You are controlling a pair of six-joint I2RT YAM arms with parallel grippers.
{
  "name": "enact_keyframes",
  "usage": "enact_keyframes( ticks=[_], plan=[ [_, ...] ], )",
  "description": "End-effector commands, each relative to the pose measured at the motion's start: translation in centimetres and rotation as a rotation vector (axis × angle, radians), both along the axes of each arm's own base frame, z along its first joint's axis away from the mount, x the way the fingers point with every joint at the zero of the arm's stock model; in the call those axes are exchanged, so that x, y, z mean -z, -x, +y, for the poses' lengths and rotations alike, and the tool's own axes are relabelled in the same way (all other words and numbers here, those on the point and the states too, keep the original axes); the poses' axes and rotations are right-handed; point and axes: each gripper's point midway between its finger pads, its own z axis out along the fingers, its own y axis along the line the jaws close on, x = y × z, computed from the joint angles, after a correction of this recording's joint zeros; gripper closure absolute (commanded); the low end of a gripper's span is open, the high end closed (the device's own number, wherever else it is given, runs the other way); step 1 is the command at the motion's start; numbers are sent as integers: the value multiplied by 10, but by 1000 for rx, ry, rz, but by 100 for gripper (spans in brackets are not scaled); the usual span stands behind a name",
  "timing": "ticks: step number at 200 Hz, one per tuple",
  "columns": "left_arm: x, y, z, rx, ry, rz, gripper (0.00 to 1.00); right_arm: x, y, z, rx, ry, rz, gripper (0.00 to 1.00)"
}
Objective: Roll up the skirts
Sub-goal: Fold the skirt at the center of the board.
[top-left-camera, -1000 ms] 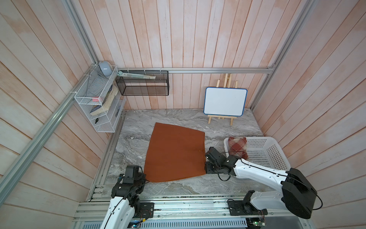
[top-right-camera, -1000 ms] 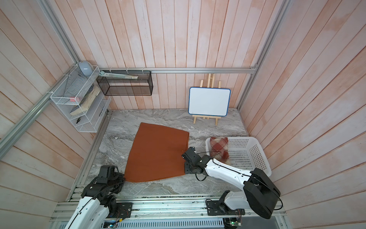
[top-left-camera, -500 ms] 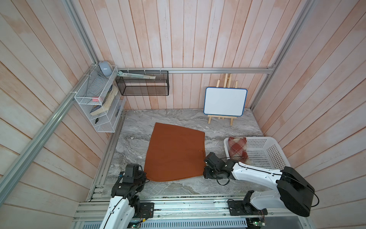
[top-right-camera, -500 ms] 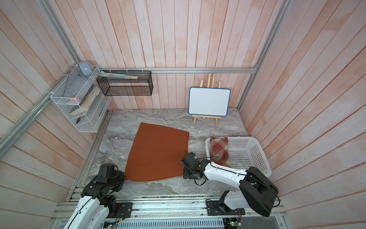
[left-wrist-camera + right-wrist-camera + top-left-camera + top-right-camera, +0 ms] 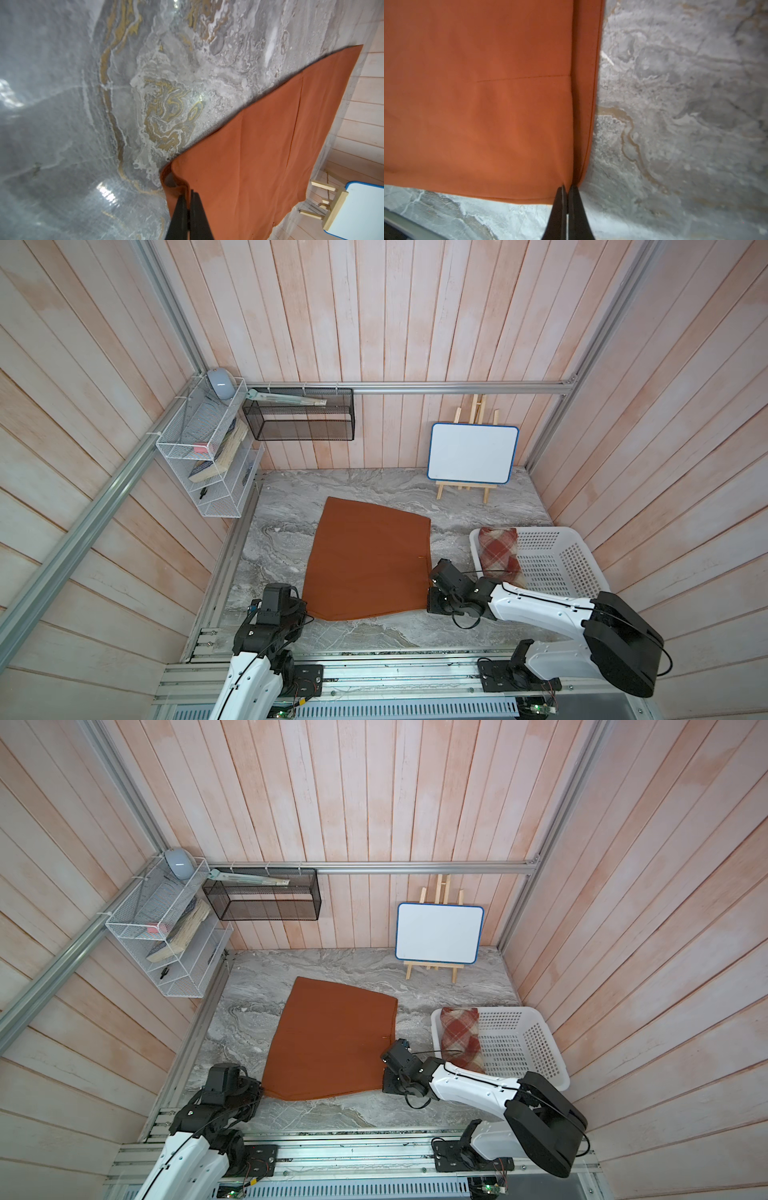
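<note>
The rust-orange skirt [image 5: 370, 560] [image 5: 332, 1040] lies spread flat on the marble table. My left gripper [image 5: 305, 606] [image 5: 190, 193] is shut on its near left corner, and the cloth [image 5: 259, 155] curls up in a small fold at the fingertips. My right gripper [image 5: 430, 600] [image 5: 566, 187] is shut on the near right corner, where a ridge of cloth [image 5: 477, 104] runs away from the tips. The red-and-cream plaid skirt [image 5: 498, 551] [image 5: 461, 1036] lies rolled up at the left end of the white basket [image 5: 536, 529].
A small whiteboard on a wooden easel [image 5: 473, 454] stands at the back right of the table [image 5: 374, 489]. A white wire shelf [image 5: 208, 464] and a black mesh basket [image 5: 301, 414] hang on the walls at the back left.
My right gripper has moved nearer along the skirt's right edge to its near corner and has shut on it. The left arm and the skirt have stayed put.
</note>
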Motion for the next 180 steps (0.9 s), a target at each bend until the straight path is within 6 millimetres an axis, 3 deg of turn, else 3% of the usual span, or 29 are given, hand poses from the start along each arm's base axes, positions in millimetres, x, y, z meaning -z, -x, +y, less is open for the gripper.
enact_keyframes(
  ticks=[1,27,58,95,128,180],
  plan=[
    [-21,-12,0,19,-14,-71,100,-4,7,-9,7,13,10,100],
    [-42,-27,0,38,-39,-141,100,-19,-1,-8,18,3,-38,100],
    [-78,-58,-6,98,-68,-251,100,-39,-20,-15,38,25,-110,100],
    [-116,-114,-23,180,-71,-375,100,-68,-57,-14,31,-36,-194,100],
    [-146,-172,-44,248,-60,-478,100,-81,-94,-11,6,-20,-251,100],
    [-183,-237,-51,279,-127,-580,100,-98,-147,-9,8,-114,-279,100]
  ],
)
